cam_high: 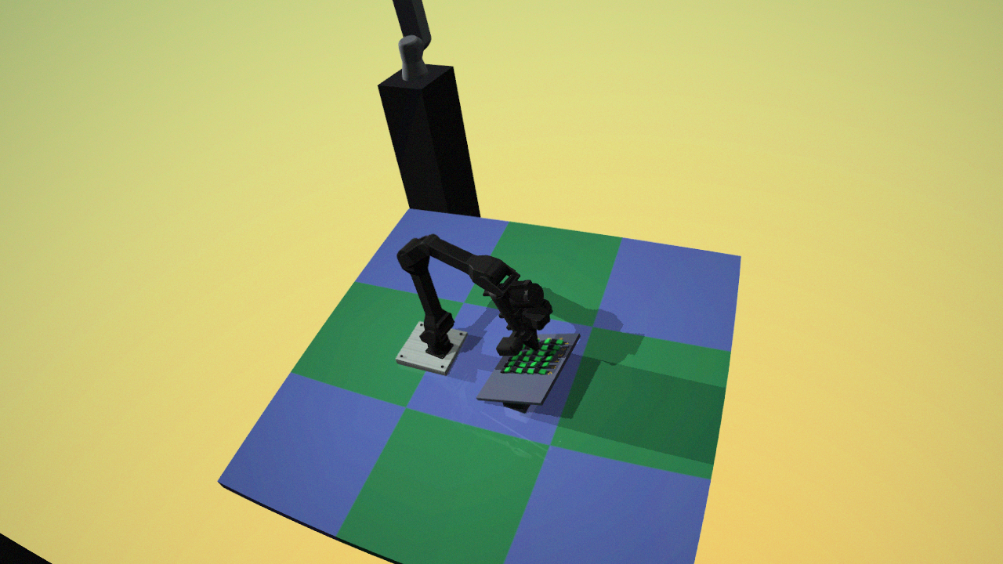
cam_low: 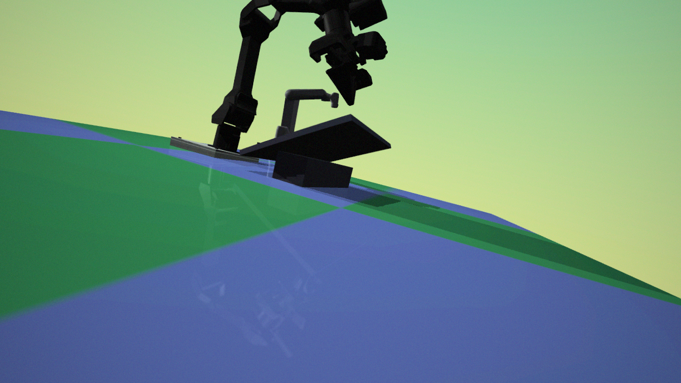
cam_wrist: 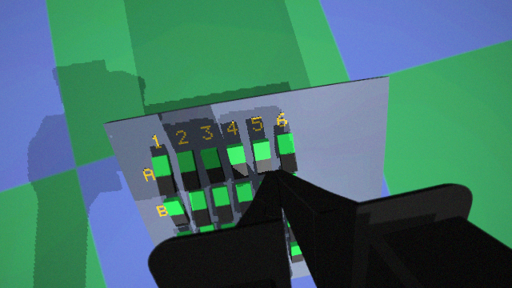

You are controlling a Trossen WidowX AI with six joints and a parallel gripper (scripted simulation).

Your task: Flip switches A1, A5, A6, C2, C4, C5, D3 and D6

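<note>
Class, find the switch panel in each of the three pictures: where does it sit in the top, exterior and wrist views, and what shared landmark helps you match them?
Top: switch panel just right of centre, beside the arm's base plate.
Exterior: seen edge-on from below as a dark tilted slab, upper centre; switches hidden.
Wrist: fills the middle, rows and columns labelled.
Shared landmark: the shut claw, above the panel in all three views.

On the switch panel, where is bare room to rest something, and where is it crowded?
The panel is bare right of column 6, out to its right edge, with a narrow strip above the printed numbers. The switch grid is crowded, and the shut gripper hangs above it, near A5.
</note>
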